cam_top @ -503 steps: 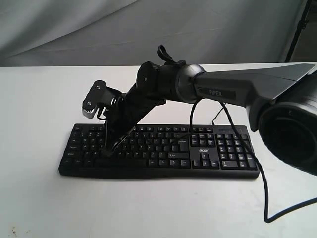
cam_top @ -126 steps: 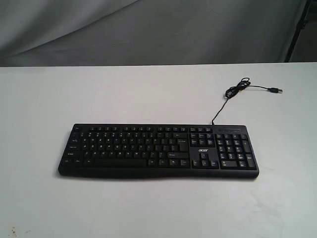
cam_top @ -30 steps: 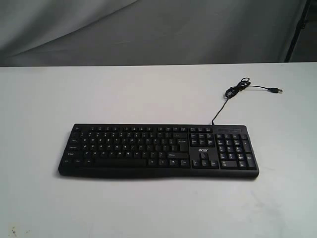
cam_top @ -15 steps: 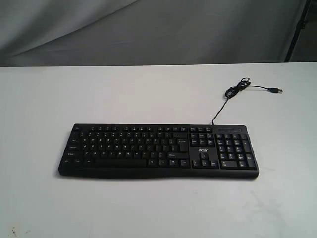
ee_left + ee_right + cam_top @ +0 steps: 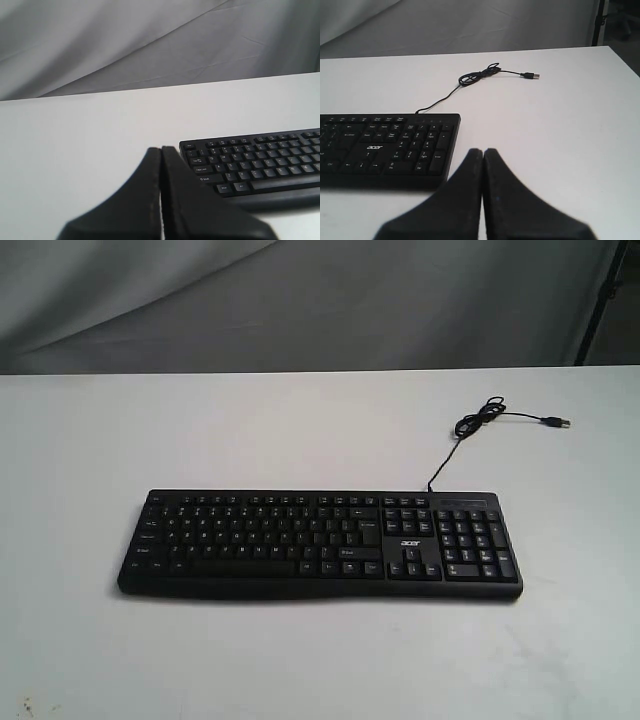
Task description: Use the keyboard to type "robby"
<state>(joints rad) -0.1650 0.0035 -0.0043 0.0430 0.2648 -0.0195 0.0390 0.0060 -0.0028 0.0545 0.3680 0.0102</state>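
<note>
The wide black keyboard [image 5: 320, 543] lies flat on the white table [image 5: 300, 430], number pad and small acer logo toward the right. Its thin black cable [image 5: 470, 425] curls behind it and ends in a loose USB plug [image 5: 553, 422]. No arm shows in the exterior view. In the left wrist view my left gripper [image 5: 161, 148] is shut and empty, off the keyboard's [image 5: 260, 162] Esc-side end. In the right wrist view my right gripper [image 5: 483, 150] is shut and empty, just past the keyboard's [image 5: 385, 150] number-pad corner.
A grey cloth backdrop [image 5: 300, 300] hangs behind the table's far edge. A dark stand pole [image 5: 605, 290] rises at the far right. The cable coil [image 5: 475, 76] and plug [image 5: 530, 75] lie on the table behind the keyboard's right end.
Long ago an arm reached across the keyboard's left half; it has since withdrawn. Over the last second nothing has visibly changed.
</note>
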